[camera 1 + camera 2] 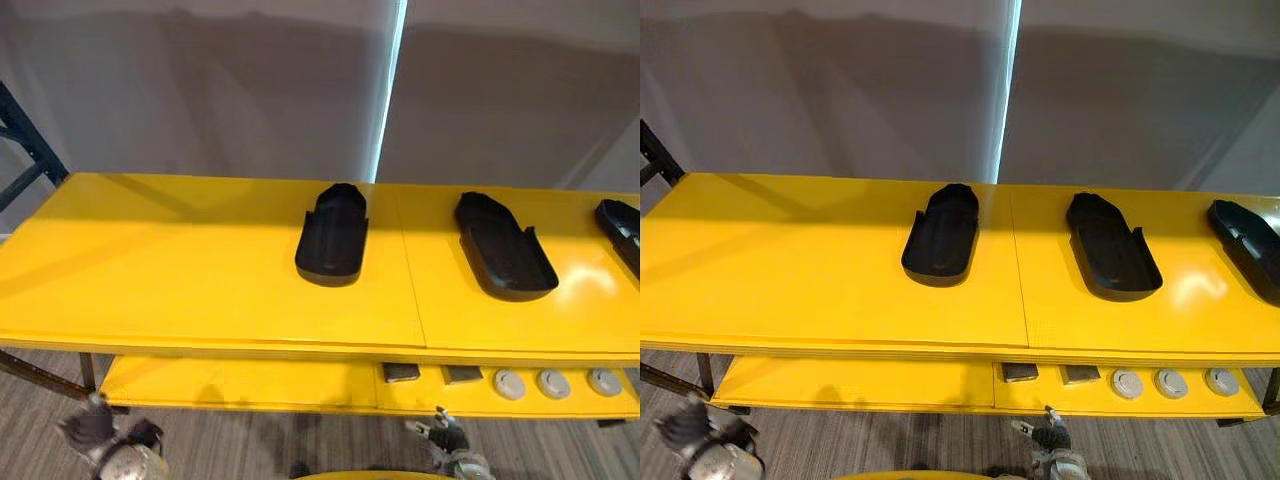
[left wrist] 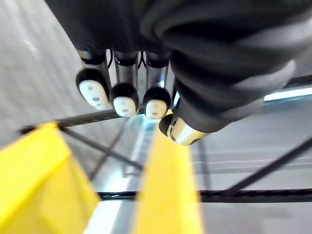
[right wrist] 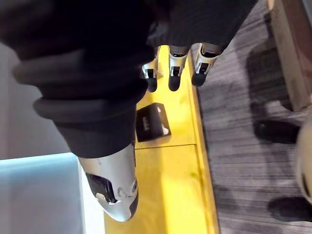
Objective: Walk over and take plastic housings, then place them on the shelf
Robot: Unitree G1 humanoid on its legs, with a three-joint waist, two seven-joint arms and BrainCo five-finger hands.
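On the yellow worktop [image 1: 180,270] lie three black plastic housings, hollow sides up: one [image 1: 332,235] near its middle, a second [image 1: 505,248] toward its right end, a third [image 1: 622,228] at its right edge. Beneath the worktop, a lower shelf [image 1: 230,385] carries two grey blocks [image 1: 402,373] and three round discs [image 1: 553,382]. Below the worktop's front edge hang the left hand [image 2: 124,92] and right hand [image 3: 176,73], fingers relaxed, holding nothing.
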